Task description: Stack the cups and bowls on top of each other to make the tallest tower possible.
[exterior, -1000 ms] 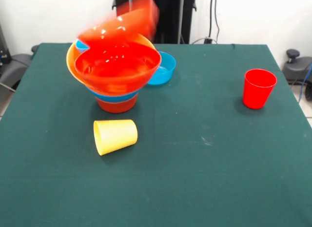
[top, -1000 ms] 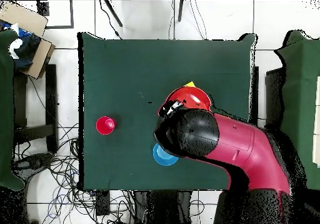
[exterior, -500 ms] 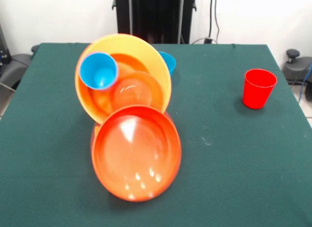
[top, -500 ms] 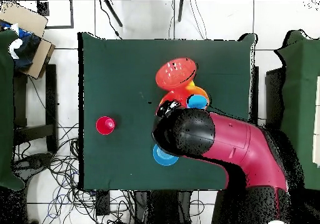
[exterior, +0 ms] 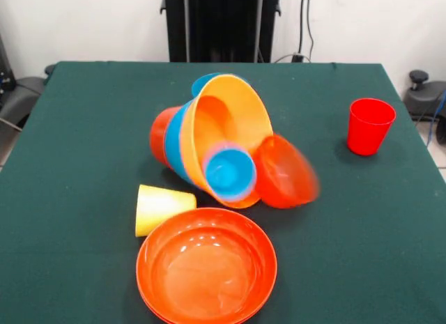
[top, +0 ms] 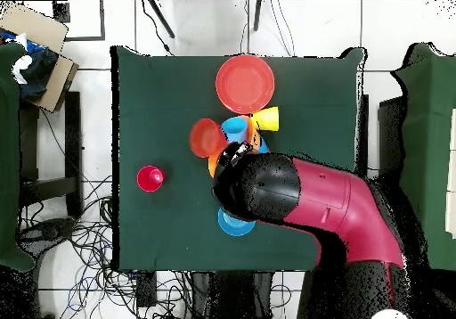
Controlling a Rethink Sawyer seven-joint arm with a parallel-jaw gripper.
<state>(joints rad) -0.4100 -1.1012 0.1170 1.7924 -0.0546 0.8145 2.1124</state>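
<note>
The tower (exterior: 209, 139) has toppled, a wide red-orange bowl (exterior: 206, 266) spilling toward 6 o'clock on the tabletop (exterior: 362, 226); restacking is needed, and the end effector's state cannot be told.

I see a bulky crimson arm (top: 343, 210) with a rounded glossy black head joint (top: 258, 187); black pedestal column (exterior: 221, 24) behind.

Tower (exterior: 209, 139) toppled on side; red cup (exterior: 370, 125) upright, apart.
</note>
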